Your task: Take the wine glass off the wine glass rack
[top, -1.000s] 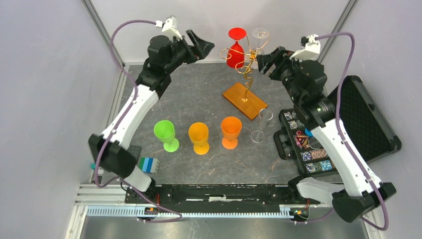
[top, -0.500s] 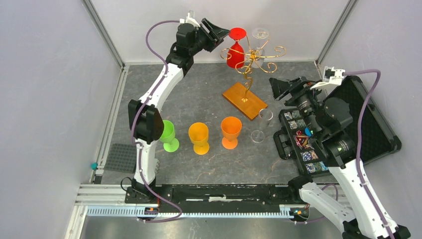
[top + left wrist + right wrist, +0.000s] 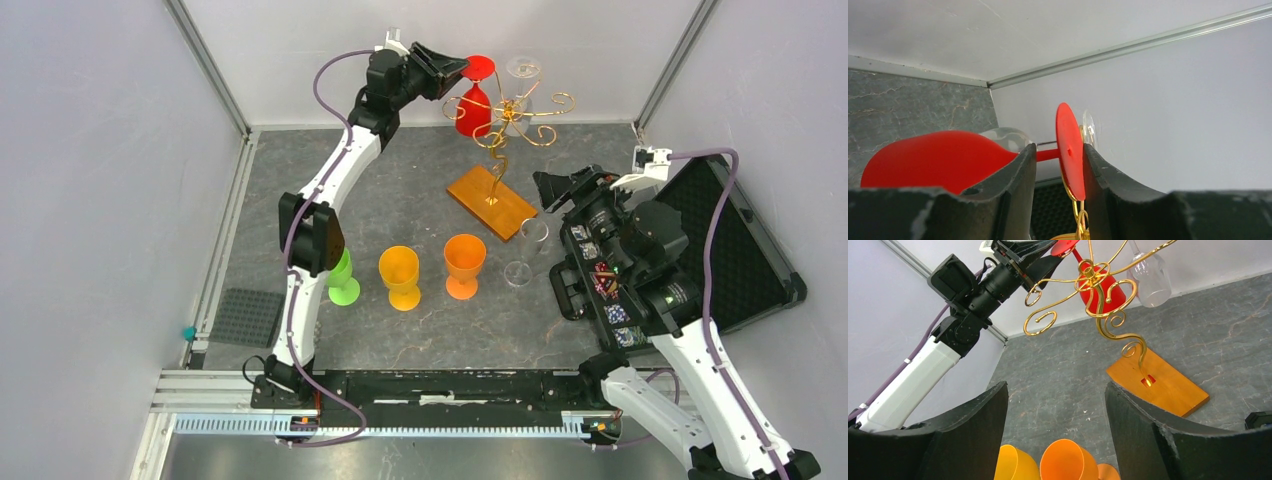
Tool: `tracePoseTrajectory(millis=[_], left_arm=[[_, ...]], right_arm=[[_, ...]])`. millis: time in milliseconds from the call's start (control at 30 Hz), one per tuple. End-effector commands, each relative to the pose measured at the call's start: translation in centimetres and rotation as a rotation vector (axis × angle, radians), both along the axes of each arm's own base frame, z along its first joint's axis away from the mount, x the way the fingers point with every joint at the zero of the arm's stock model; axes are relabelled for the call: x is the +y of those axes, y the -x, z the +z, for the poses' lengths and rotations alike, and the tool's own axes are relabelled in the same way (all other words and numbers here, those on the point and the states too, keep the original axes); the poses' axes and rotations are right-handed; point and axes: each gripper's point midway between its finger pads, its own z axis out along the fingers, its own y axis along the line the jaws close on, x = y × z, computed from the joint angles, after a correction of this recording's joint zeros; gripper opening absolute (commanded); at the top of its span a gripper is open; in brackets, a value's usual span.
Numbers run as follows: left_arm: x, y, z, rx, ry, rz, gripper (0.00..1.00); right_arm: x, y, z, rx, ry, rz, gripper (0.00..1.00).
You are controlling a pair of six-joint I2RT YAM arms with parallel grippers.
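grey stone-look tabletop (image 3: 400, 190), pale walls behind. the red wine glass (image 3: 474, 110) hangs bowl-down at the back of the table, its flat foot (image 3: 1070, 150) caught in a curled arm of the gold rack (image 3: 497, 155), high above the rack's orange base (image 3: 480, 195). hung like that, it probably has to slide out sideways along the wire, not lift straight up, which would explain why the left gripper (image 3: 462, 68) comes in level at foot height.

the left wrist view shows the foot edge-on between the two fingers (image 3: 1018, 170). they stand partly apart, a gap open on the stem side, so nothing is clenched yet; the far finger looks close to the foot, but contact cannot be made out. the overhead view gives only the tip meeting the red disc.

a clear glass (image 3: 1150, 280) hangs just beside the red one, a neighbour to mind on the way out. the right wrist view shows this from the front, with the curls the foot must clear.

the right gripper (image 3: 1055, 410) is spread wide and holds nothing, kept back near the black case (image 3: 745, 235), likely to leave room. the overhead view shows the green cup (image 3: 333, 268), two orange cups (image 3: 400, 272) and another clear glass (image 3: 524, 250) standing nearer the arms.
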Motion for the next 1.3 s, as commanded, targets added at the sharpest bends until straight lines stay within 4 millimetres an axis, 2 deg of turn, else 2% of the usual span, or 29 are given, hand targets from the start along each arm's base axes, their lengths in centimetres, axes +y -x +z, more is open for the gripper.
tracePoseTrajectory(millis=[0,233,400,833,967,1267], left_arm=[[-1.0,0.8,2.8,-0.026,0.103,-0.052,0.39],[-1.1,1.0,3.4,-0.027,0.128,-0.059,0.17],[-1.0,1.3,4.9,-0.043,0.186,-0.071,0.02],[-1.0,3.1,7.7,-0.104,0.205,-0.116,0.02],[-1.2,3.2,7.7,-0.093,0.221,-0.129,0.02],[-1.9,4.9,7.5,-0.082,0.228,-0.244,0.02]], right_arm=[[-0.1,0.3,0.8,-0.031,-0.029,0.001,0.75],[-0.3,0.4,0.3,-0.031,-0.029,-0.008,0.75],[-0.4,0.5,0.3,-0.035,-0.029,-0.008,0.75],[-0.7,0.5,0.3,-0.043,-0.045,-0.026,0.74],[-0.6,0.4,0.2,-0.040,-0.052,-0.023,0.74],[-0.7,0.5,0.1,-0.040,-0.054,-0.024,0.74]])
